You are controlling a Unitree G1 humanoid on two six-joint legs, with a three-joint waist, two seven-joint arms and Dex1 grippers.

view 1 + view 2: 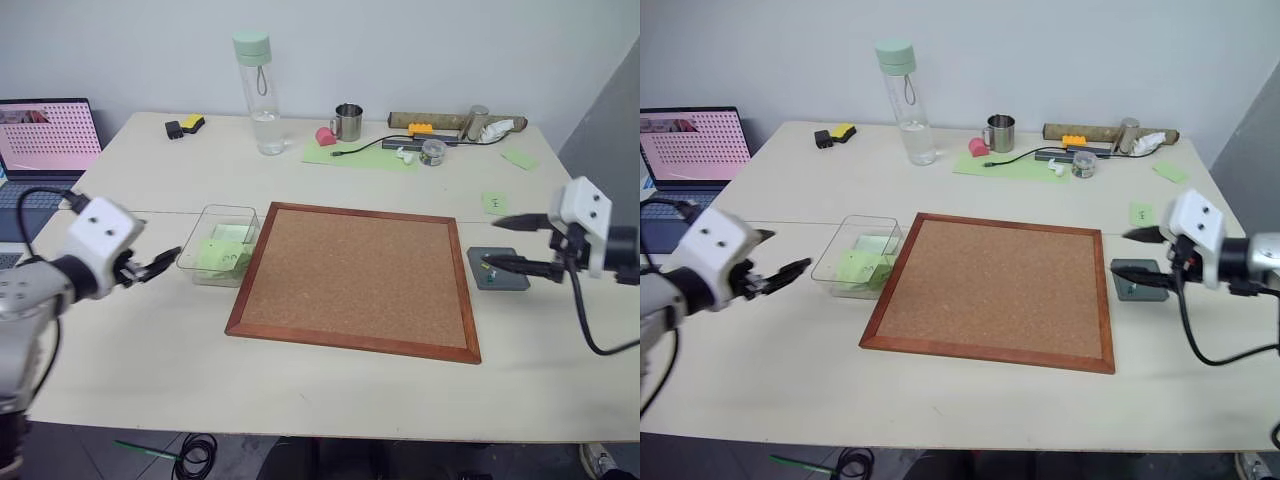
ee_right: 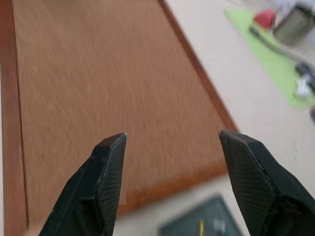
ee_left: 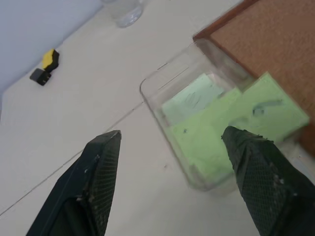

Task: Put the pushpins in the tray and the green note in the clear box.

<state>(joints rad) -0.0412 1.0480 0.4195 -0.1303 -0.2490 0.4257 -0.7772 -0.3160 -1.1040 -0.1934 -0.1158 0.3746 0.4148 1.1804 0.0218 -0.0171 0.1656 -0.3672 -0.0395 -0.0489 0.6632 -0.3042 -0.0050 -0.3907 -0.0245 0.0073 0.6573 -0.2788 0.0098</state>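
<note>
Pale green square paper note (image 1: 222, 253) lies inside the transparent rectangular plastic box (image 1: 207, 221) at 9 o'clock of the wood-framed cork board (image 1: 355, 277). L gripper (image 1: 160, 264) hangs beside the box, jaws open, empty. R gripper (image 1: 503, 243), jaws apart, empty, hangs over the small dark grey tray (image 1: 512, 279) w/ pushpins (image 1: 489, 268), at the board's 3 o'clock on the worktop (image 1: 300, 380).

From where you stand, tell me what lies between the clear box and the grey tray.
The cork board in its wooden frame lies between the clear box and the tray, as the left eye view shows. The box sits against the board's edge; bare table separates board and tray.
</note>
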